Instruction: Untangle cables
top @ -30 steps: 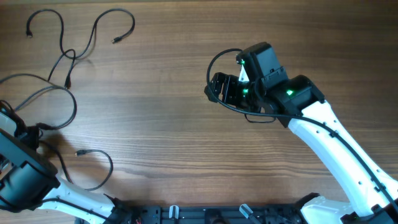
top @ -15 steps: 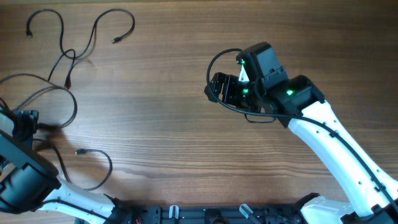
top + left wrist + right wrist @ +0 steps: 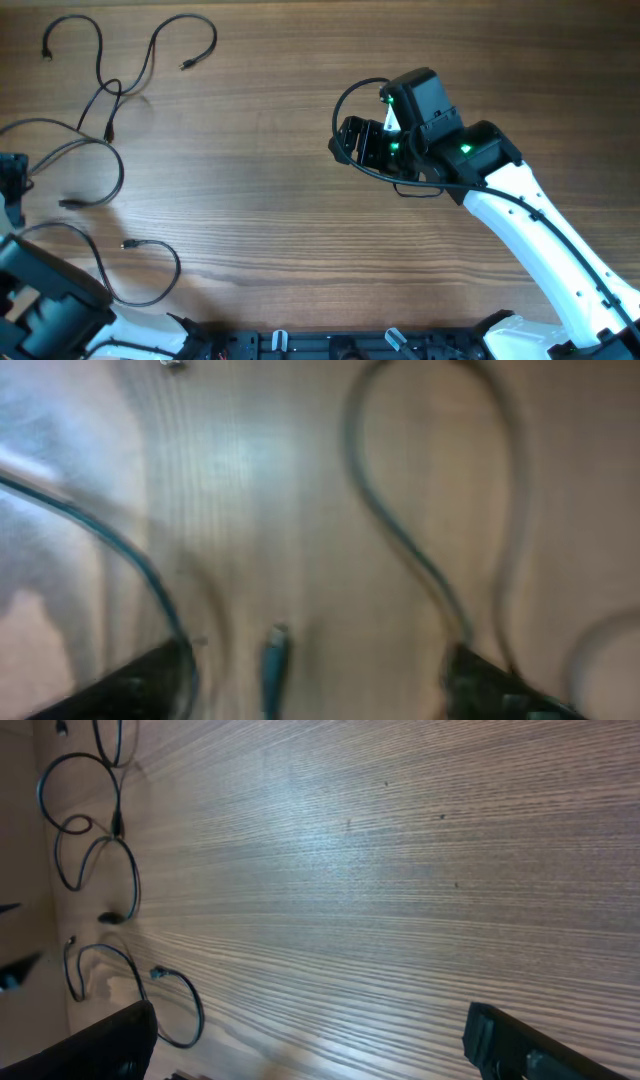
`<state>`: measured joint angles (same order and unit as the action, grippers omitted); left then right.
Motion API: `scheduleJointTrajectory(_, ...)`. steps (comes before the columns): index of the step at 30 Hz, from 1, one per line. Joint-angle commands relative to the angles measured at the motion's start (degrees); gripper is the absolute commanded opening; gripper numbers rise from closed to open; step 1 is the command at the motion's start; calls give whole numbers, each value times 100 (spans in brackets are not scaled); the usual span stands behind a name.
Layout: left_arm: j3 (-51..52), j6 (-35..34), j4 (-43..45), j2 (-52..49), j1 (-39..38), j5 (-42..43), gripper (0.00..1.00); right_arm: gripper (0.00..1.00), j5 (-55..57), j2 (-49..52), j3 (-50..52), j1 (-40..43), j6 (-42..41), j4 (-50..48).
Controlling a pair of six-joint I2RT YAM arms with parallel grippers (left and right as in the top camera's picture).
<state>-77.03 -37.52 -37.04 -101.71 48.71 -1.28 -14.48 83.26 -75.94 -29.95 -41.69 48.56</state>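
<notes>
Several thin black cables lie loose at the table's left: wavy strands (image 3: 110, 70) at the far corner, a loop (image 3: 100, 160) ending in a plug (image 3: 68, 203), and a lower loop (image 3: 160, 275). My left gripper (image 3: 12, 185) is at the left edge beside them. In the blurred left wrist view it (image 3: 320, 685) is open, with a plug end (image 3: 275, 660) on the wood between the fingers and cable loops (image 3: 400, 530) beyond. My right gripper (image 3: 352, 142) is open and empty over mid-table. The right wrist view shows it (image 3: 315, 1050) open, with the cables (image 3: 100, 870) far off.
A thicker black wire (image 3: 345, 100) belonging to the right arm loops around its wrist. The wooden tabletop (image 3: 250, 180) spans the view. The arm bases and a black rail (image 3: 330, 345) line the near edge.
My left gripper has moved from beside the cable plug to the far left edge. The plug stays on the table. The right arm has not moved.
</notes>
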Motion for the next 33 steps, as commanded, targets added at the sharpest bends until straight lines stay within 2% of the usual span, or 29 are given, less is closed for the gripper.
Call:
scheduleJointTrajectory(1,-98,-114,-286,459,-52,960,62,100,98,2,-48,-20,116,-28)
scheduleJointTrajectory(4,-98,-199,-614,721,-313,1029,76,100,101,15,-48,-20,103,-46)
scheduleJointTrajectory(6,-98,0,-824,885,-623,1244,82,100,98,31,-48,-20,103,-76)
scheduleJointTrajectory(9,-98,282,-1263,1067,-1320,1499,89,100,81,33,-48,-20,101,-61)
scheduleJointTrajectory(12,-92,280,-1416,1056,-2046,1213,100,100,-22,33,-48,-20,103,-11)
scheduleJointTrajectory(14,-92,234,-1287,1008,-2555,444,100,100,-101,33,-48,-20,105,59)
scheduleJointTrajectory(17,-92,238,-1259,968,-2983,120,100,100,-122,33,-48,-20,105,190)
scheduleJointTrajectory(20,-92,240,-1558,966,-3311,481,100,100,-188,33,-50,-20,101,203)
scheduleJointTrajectory(22,-92,249,-1987,966,-3532,1294,100,100,-186,13,-50,-20,105,39)
scheduleJointTrajectory(24,-92,754,-2111,968,-3768,2236,100,100,-184,-20,-79,9,131,-92)
scheduleJointTrajectory(26,-92,1080,-2124,1032,-4022,2636,100,100,-186,-96,-114,81,269,-98)
scheduleJointTrajectory(33,-92,704,-2494,1899,-5180,1878,100,100,697,-791,-116,149,59,750)
